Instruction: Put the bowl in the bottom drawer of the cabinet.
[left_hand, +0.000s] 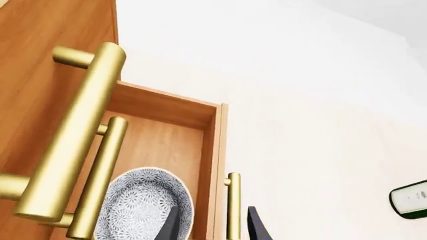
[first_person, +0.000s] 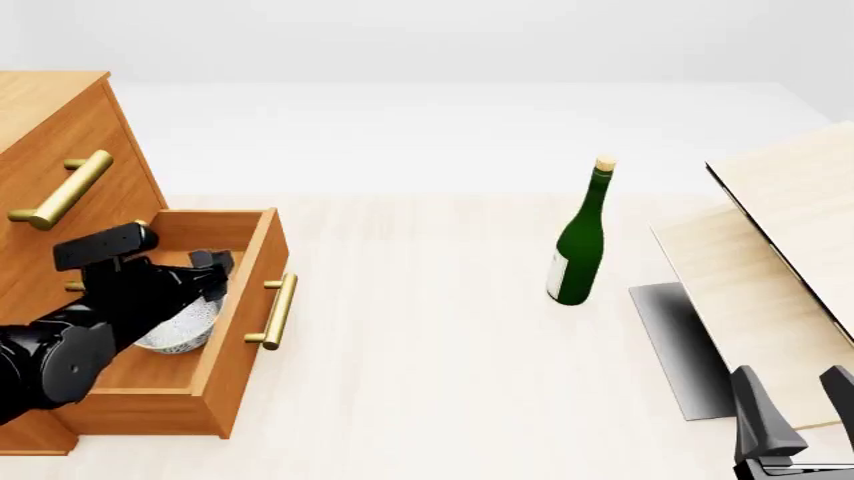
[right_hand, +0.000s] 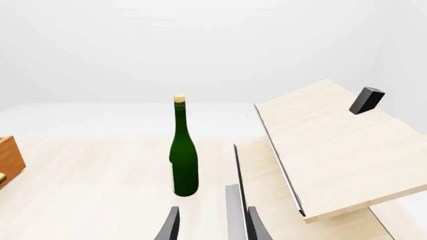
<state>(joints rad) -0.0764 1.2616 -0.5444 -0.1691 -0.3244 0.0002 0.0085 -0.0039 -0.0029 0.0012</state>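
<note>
The cabinet (first_person: 54, 110) stands at the table's left, and its bottom drawer (first_person: 244, 345) is pulled out. In that drawer lies the white speckled bowl (first_person: 178, 328), also visible in the left wrist view as the bowl (left_hand: 140, 205) on the drawer floor (left_hand: 157, 145). My left gripper (first_person: 211, 275) hovers over the drawer, open; in its wrist view one finger (left_hand: 172, 227) overlaps the bowl's rim and the other (left_hand: 257, 227) sits beyond the drawer's front panel. My right gripper (first_person: 797, 400) is open and empty at the front right, far from the cabinet.
A green bottle (first_person: 578, 245) stands upright mid-table. Pale wooden boards (first_person: 787, 200) lean at the right over a grey plate (first_person: 674, 340), with a black block (right_hand: 366, 100) on the upper board. Brass handles (left_hand: 73, 135) of the upper drawers jut out above the open drawer.
</note>
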